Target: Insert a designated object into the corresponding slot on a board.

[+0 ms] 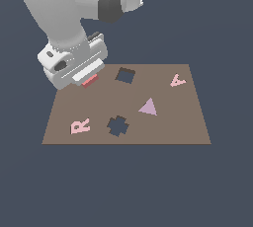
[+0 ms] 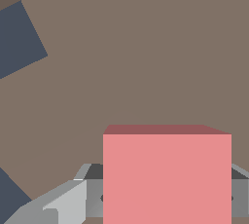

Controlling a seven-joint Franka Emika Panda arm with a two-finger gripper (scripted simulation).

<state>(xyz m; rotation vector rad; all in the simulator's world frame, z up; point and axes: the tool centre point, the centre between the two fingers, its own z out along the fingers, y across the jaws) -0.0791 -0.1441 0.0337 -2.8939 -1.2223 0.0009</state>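
Note:
The salmon-red square block [image 1: 90,81] sits between the fingers of my gripper [image 1: 89,79], which is shut on it over the back left part of the brown board [image 1: 173,122]. In the wrist view the block [image 2: 167,177] fills the gap between the grey fingers [image 2: 73,201], with the board [image 2: 146,47] beneath. The dark square slot [image 1: 125,75] lies a short way toward the exterior view's right of the block and apart from it. The wrist view catches only part of that slot [image 2: 17,40]. I cannot tell whether the block touches the board.
On the board lie a dark cross-shaped cutout [image 1: 117,126], a lilac triangle [image 1: 147,107], a pale pink R [image 1: 80,126] and a pale pink A [image 1: 177,80]. Dark blue-grey floor [image 1: 126,186] surrounds the board. The arm's white body [image 1: 64,18] rises above the back left corner.

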